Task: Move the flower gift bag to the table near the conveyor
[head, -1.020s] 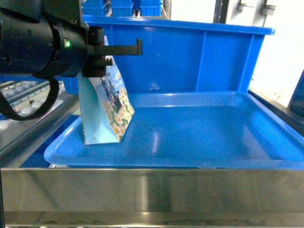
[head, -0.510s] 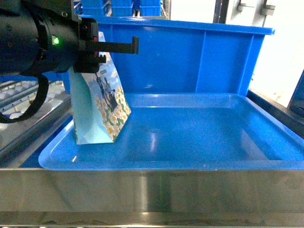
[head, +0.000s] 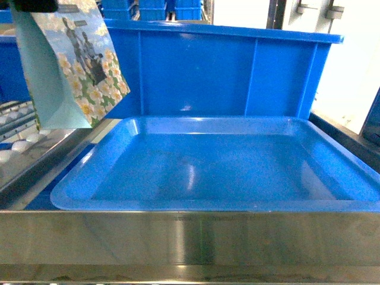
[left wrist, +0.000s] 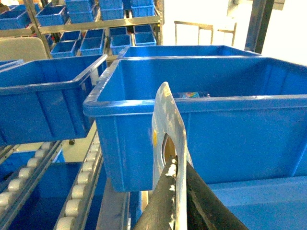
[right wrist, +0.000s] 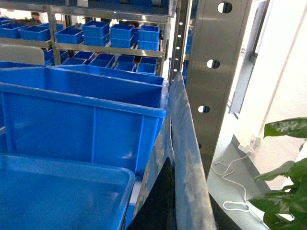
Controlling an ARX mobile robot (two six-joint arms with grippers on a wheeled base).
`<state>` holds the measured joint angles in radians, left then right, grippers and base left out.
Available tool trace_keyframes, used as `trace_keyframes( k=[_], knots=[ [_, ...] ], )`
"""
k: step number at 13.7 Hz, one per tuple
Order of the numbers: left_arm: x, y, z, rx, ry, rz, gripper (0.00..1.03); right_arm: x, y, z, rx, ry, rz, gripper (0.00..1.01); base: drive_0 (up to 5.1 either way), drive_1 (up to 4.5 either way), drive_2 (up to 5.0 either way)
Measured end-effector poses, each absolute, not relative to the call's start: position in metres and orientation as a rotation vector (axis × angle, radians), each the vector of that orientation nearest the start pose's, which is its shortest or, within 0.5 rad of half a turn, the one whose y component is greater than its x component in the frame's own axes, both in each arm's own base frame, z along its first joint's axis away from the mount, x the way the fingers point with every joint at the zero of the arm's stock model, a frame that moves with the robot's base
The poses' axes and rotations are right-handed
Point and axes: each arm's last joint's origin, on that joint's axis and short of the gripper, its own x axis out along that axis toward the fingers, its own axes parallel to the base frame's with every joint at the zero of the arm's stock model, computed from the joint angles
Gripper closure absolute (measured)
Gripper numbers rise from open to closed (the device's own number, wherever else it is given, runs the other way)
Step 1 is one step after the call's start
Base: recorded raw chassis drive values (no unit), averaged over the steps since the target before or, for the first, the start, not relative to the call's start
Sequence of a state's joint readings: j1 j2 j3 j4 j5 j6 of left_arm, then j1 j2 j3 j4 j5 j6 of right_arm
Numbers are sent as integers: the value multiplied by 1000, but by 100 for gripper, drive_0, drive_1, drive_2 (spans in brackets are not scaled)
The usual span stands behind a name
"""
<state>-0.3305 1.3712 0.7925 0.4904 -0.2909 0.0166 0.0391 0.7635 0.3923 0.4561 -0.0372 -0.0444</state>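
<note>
Now gift bag (head: 68, 62) aloft, clamped in left hand (left wrist: 173, 191) — blue tray (head: 219, 172) bare

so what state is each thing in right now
gift bag: lifted clear of the tray, hanging tilted at upper left
left gripper: shut on the gift bag's top edge
blue tray: nothing in it
big blue bin: upright behind the tray
right gripper: shut on a thin sheet

Warehouse or factory stockroom: steel shelving stacked with blue bins (left wrist: 81, 45) upper left, roller conveyor (left wrist: 79, 191) lower left.
</note>
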Motion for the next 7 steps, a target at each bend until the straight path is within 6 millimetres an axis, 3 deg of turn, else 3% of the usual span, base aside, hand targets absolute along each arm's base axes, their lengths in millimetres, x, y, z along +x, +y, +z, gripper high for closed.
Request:
trace_keyframes(
  k=[3,7],
  knots=[
    [258,-70,288,48,-27,-14,101,176,8,261,-44,-87,74,99,0,0,0],
    [219,-35,282,79,-74,86,101,176,8,261,-45,-87,74,99,0,0,0]
  ],
)
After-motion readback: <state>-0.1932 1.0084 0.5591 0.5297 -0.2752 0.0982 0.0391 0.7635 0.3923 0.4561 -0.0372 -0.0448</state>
